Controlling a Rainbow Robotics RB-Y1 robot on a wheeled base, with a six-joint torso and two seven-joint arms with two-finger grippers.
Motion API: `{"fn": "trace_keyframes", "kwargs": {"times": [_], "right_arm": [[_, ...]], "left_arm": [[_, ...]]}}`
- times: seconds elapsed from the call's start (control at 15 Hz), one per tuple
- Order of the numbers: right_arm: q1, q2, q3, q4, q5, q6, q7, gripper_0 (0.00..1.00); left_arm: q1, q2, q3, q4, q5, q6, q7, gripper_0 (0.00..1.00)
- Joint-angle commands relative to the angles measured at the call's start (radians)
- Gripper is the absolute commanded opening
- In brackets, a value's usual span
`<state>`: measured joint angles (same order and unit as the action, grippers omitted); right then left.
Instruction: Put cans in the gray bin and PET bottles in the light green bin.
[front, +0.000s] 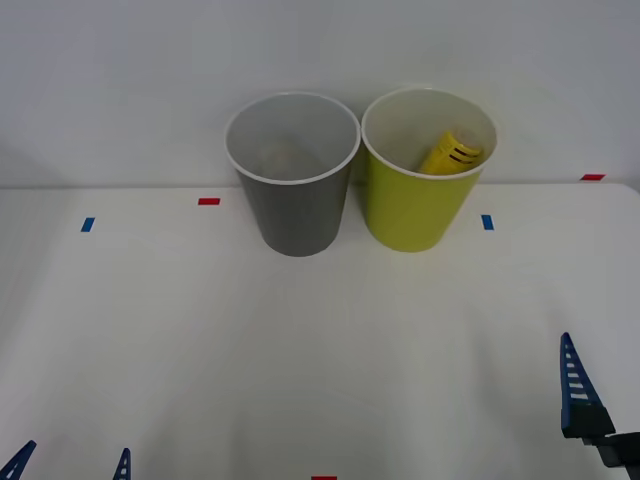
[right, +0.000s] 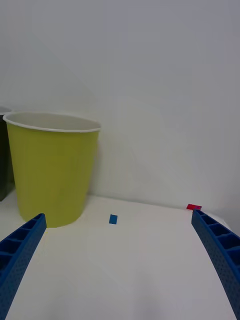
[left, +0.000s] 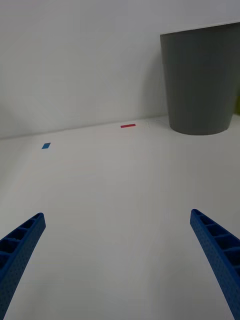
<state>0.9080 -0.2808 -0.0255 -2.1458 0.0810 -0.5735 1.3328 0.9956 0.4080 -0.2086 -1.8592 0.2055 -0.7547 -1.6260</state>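
I see the PET bottle (front: 452, 153) already inside the light green bin (front: 410, 215) at the table's (front: 300, 350) far edge — the gray bin (front: 295, 215) seems to hold something pale I can't identify — and with both the left gripper (left: 117, 260) and right gripper (right: 117, 260) empty, fingers apart, near the front edge, I judge little is left.

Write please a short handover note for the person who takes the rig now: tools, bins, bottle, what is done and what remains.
Left tool: open, holding nothing, low at the table's near left edge.
Right tool: open, holding nothing, near right, facing the light green bin.
The yellow PET bottle leans inside the light green bin: done.
The gray bin stands beside it; its contents are unclear.
No items lie loose on the table.
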Motion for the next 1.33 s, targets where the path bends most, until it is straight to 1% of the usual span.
{"fn": "trace_keyframes", "kwargs": {"times": [0.07,0.2,0.33,0.87,1.33], "right_arm": [[0.054,-0.035,-0.007,0.112,-0.015,-0.143,0.006,1.00],[0.078,-0.037,0.018,0.187,-0.017,-0.209,0.011,1.00],[0.085,-0.044,0.047,0.231,-0.021,-0.223,0.000,1.00],[0.108,-0.080,0.134,0.238,-0.027,-0.172,-0.061,1.00],[0.108,-0.081,0.142,0.231,-0.023,-0.172,-0.083,1.00]], "left_arm": [[0.000,0.000,0.000,0.000,0.000,0.000,0.000,1.00],[0.000,0.000,0.000,0.000,0.000,0.000,0.000,1.00],[0.000,0.000,0.000,0.000,0.000,0.000,0.000,1.00],[0.000,0.000,0.000,0.000,0.000,0.000,0.000,1.00],[0.000,0.000,0.000,0.000,0.000,0.000,0.000,1.00]]}}
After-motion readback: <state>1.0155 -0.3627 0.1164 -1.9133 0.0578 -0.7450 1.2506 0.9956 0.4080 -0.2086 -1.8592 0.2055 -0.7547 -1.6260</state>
